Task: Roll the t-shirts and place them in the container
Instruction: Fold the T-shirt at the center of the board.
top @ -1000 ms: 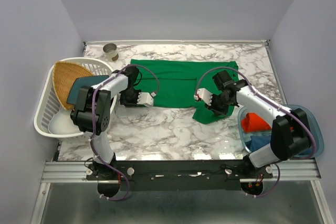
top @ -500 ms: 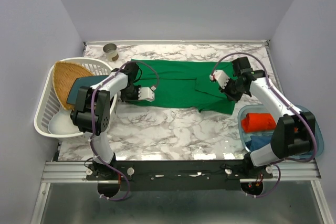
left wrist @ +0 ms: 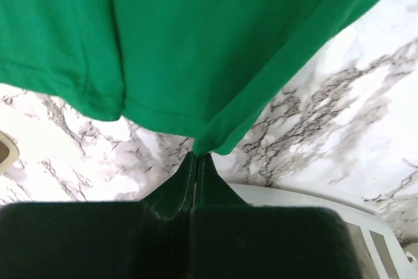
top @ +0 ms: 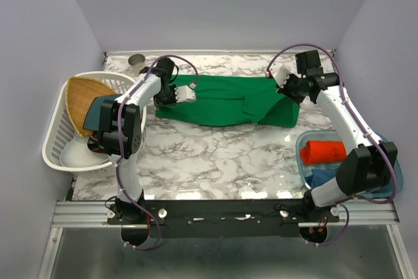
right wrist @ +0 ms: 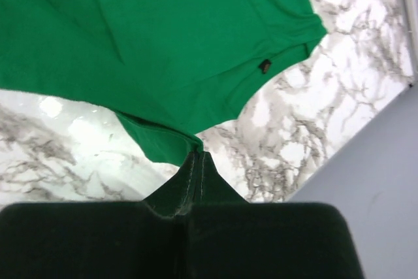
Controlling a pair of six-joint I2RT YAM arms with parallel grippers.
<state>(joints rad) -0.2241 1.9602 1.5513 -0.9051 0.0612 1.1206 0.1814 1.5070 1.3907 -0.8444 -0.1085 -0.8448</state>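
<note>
The green t-shirt point(top: 225, 99) is spread along the far middle of the bench point(top: 215, 161) — its left end clamped in the left claw point(left wrist: 197, 160), its right end in the right claw point(right wrist: 198, 157). An orange-red roll point(top: 324, 151) and a blue roll point(top: 322, 178) are seen in the tub point(top: 299, 155), near right.

I'm driving a lab booth here: blank walls point(top: 222, 4) boxing a marble surface point(top: 215, 161), arms point(top: 346, 122) bolted to a rail point(top: 222, 210).

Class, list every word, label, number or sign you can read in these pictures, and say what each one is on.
No text can be read in any view.
The small dark tag on the green t-shirt: too small to read.
</note>
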